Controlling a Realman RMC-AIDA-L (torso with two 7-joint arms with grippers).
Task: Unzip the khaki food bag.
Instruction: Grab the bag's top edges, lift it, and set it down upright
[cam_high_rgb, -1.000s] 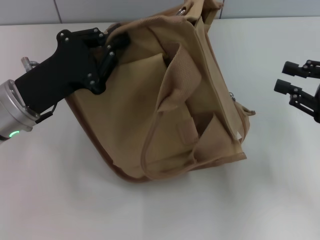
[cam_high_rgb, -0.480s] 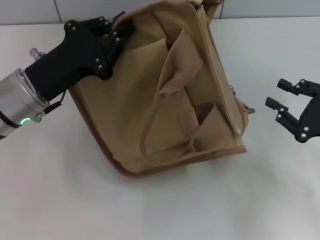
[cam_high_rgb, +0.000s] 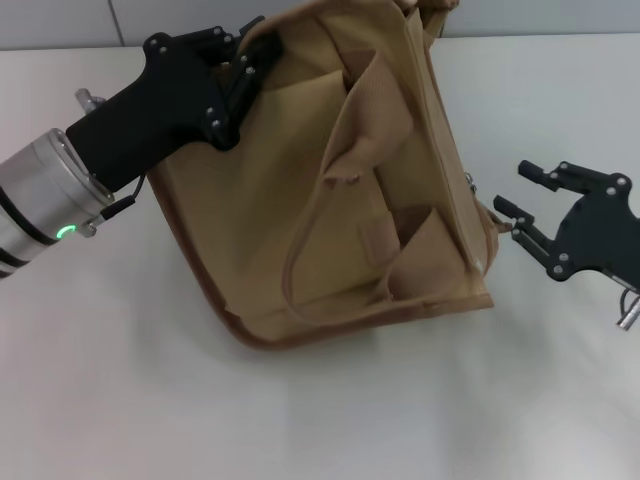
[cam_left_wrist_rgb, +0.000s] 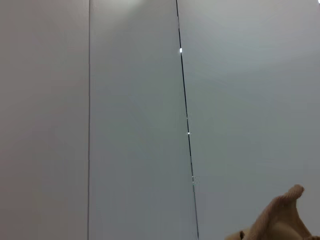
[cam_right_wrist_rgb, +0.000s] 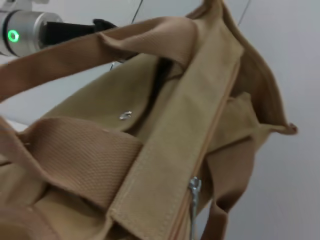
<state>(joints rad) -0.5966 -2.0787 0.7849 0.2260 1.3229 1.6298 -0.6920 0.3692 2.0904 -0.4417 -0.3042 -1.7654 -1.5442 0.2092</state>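
Khaki food bag (cam_high_rgb: 330, 190): tilted on the table, its base toward 9 o'clock and its top toward 3 o'clock in the head view; it fills the centre of the scene.
Surface: white table (cam_high_rgb: 320, 420), bare around the bag on the near side.
Room: pale grey wall (cam_high_rgb: 540, 15) along the far edge at 12 o'clock; the left wrist view shows grey wall panels with thin vertical seams and only a tan tip of the bag (cam_left_wrist_rgb: 280, 220).
Left gripper (cam_high_rgb: 245, 55): at 10 o'clock of the bag, its black fingers clamped on the bag's upper left corner, fabric bunched between them; the silver wrist with a green light lies toward 9 o'clock.
Bag contents: cannot be told; the top seam looks closed in the right wrist view.
Handles: one webbing handle (cam_high_rgb: 365, 120) folded across the upper face, a second handle loop (cam_high_rgb: 295, 265) hanging toward 6 o'clock.
Zipper pull (cam_right_wrist_rgb: 194, 186): silver, hanging at the end of the top seam on the bag's right edge.
Right gripper (cam_high_rgb: 520, 195): at 3 o'clock of the bag, fingers part open, holding nothing, just beside the bag's right edge; whether it touches the fabric cannot be told.
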